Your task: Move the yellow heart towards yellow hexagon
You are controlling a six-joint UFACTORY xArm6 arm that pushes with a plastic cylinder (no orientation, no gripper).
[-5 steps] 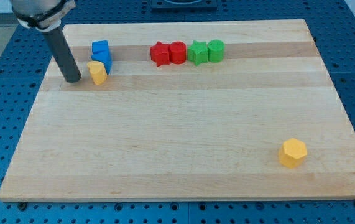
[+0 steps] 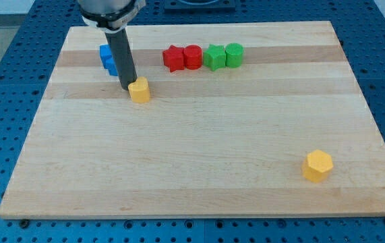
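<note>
The yellow heart [image 2: 139, 90] lies on the wooden board [image 2: 199, 175] at the upper left. My tip [image 2: 129, 88] touches the heart's left side. The yellow hexagon [image 2: 317, 165] lies at the lower right, far from the heart. The rod rises from the tip towards the view's top and hides part of the blue blocks [image 2: 106, 57].
Two blue blocks sit at the upper left behind the rod. A red star-like block [image 2: 173, 58], a red cylinder [image 2: 192, 57], a green star-like block [image 2: 214, 57] and a green cylinder [image 2: 234, 55] stand in a row along the top.
My tip moved right and slightly down, pushing the yellow heart right and down, away from the blue blocks. The other blocks have not moved.
</note>
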